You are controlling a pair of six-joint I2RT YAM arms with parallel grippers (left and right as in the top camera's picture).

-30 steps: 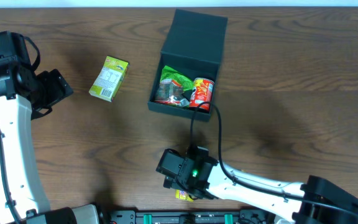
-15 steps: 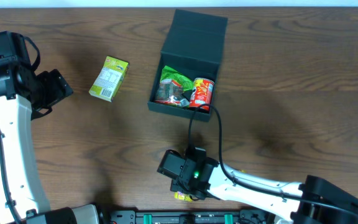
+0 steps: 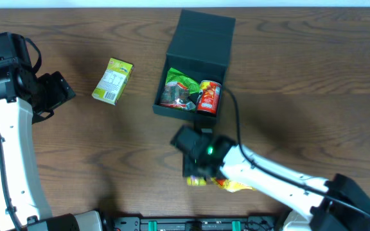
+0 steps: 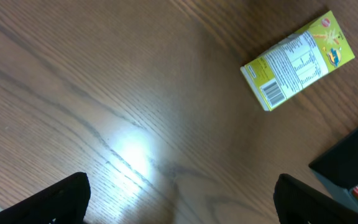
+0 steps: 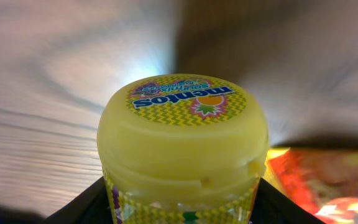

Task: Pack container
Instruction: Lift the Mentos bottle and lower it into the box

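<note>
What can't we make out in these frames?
- Mentos tub: lower body cut off by the right wrist view's bottom edge; overhead, the right gripper covers most of it.
- whether that gripper clamps it: fingers cropped.
- orange packet: mostly under the right arm overhead, blurred in the right wrist view.
- container: labels on the snacks inside too small overhead.

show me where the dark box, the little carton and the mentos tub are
box [image 3: 204,37]: overhead view, on its open lid flap
carton [image 4: 298,59]: left wrist view, middle of its printed side
mentos tub [image 5: 182,134]: right wrist view, on the front of its yellow cap
</note>
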